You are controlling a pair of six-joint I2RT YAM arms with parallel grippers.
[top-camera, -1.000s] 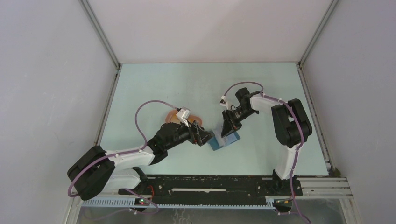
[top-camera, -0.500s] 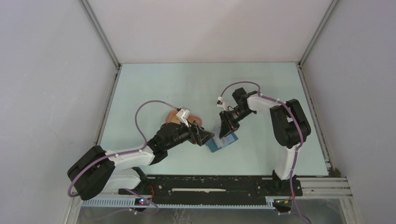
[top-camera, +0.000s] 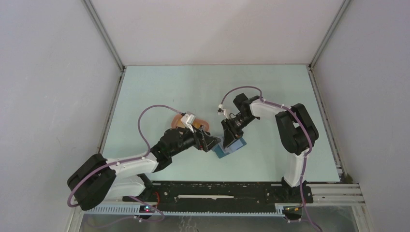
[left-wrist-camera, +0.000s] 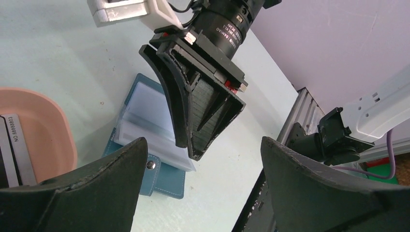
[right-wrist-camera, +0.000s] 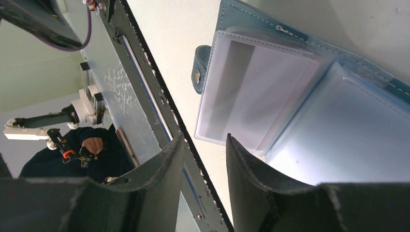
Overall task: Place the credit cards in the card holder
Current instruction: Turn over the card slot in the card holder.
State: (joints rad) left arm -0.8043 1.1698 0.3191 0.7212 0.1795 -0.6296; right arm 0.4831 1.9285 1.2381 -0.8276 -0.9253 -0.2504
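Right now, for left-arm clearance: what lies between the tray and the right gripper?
A strip of bare table beside the tray, then the open card holder, which the right gripper overhangs; the left wrist view shows it.

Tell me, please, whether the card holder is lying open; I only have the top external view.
Observer: Yes. The left wrist view shows the card holder opened flat, with its clear sleeves facing up.
Operator: Is the right claw carrying a card?
Observer: No. In its own wrist view the right claw shows a narrow gap with nothing in it, over the sleeves.
Operator: Where can I find a card?
Observer: One card with a printed number lies in the pink tray.
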